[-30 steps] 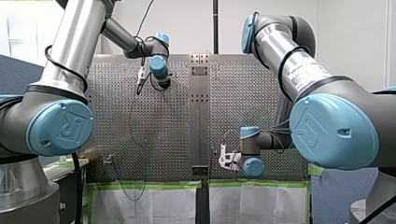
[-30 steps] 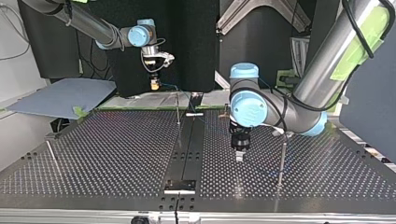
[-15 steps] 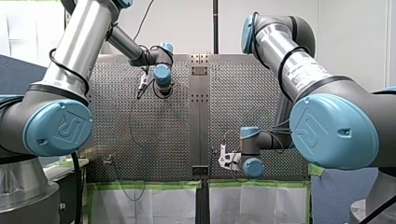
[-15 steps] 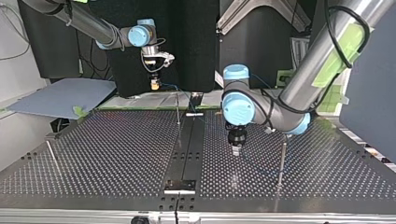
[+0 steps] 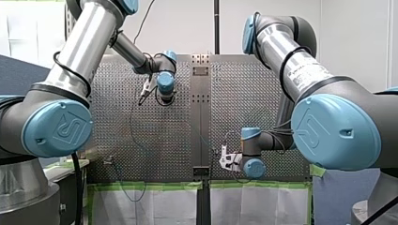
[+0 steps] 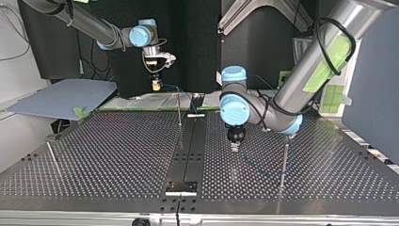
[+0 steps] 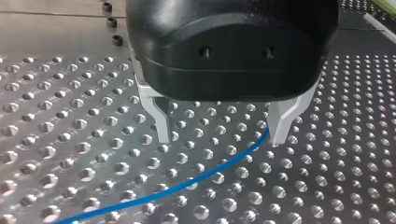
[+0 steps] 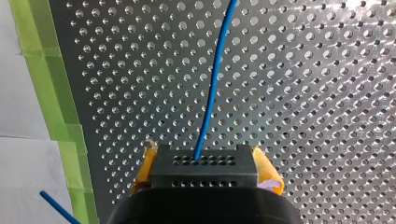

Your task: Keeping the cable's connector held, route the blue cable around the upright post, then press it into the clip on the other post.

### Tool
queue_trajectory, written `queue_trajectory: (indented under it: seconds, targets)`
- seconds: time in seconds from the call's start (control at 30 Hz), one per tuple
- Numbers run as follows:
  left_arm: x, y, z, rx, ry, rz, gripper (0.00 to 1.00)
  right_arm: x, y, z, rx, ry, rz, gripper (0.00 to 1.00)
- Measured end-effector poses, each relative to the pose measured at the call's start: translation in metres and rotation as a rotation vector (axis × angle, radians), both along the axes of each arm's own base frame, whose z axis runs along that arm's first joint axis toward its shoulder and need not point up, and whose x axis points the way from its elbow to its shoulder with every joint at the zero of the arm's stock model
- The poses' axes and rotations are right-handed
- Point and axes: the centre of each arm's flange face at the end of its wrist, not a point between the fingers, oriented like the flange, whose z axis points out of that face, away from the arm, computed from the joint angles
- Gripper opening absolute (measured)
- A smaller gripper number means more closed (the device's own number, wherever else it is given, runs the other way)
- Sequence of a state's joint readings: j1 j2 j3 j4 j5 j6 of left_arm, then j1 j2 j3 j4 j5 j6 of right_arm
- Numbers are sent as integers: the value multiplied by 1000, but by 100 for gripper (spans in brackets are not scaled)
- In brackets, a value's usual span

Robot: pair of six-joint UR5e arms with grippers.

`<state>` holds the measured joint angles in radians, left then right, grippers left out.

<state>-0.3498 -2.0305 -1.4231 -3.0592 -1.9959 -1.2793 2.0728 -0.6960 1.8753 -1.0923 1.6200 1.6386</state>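
my left gripper (image 7: 222, 137) hung just over the perforated bench (image 7: 70, 140) with its fingers apart, gripping nothing. the blue cable (image 7: 201, 179) lay on the bench between them, running close past one fingertip. my right gripper (image 8: 205, 165) had its yellow-padded fingers clamped on the black connector (image 8: 204, 176), the cable leading away from it over the bench.

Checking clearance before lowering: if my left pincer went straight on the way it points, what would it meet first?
The left pincer would likely meet the blue cable, lying between its open fingers, then the perforated table; depth is unclear.
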Motion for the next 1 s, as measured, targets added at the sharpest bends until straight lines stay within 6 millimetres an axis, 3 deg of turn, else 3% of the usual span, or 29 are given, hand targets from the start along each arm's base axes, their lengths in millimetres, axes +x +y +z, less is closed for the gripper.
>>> queue_trajectory:
  seconds: [0.17,0.57,1.0]
  targets:
    - [2,-1,-11,5,15,-3,100,0,0,0,0,0,3,0]
    - [4,-26,-76,29,97,-56,100,0,1,-1,2,0,5,0]
    - [4,-52,-84,2,90,-111,100,0,1,-1,2,1,5,0]
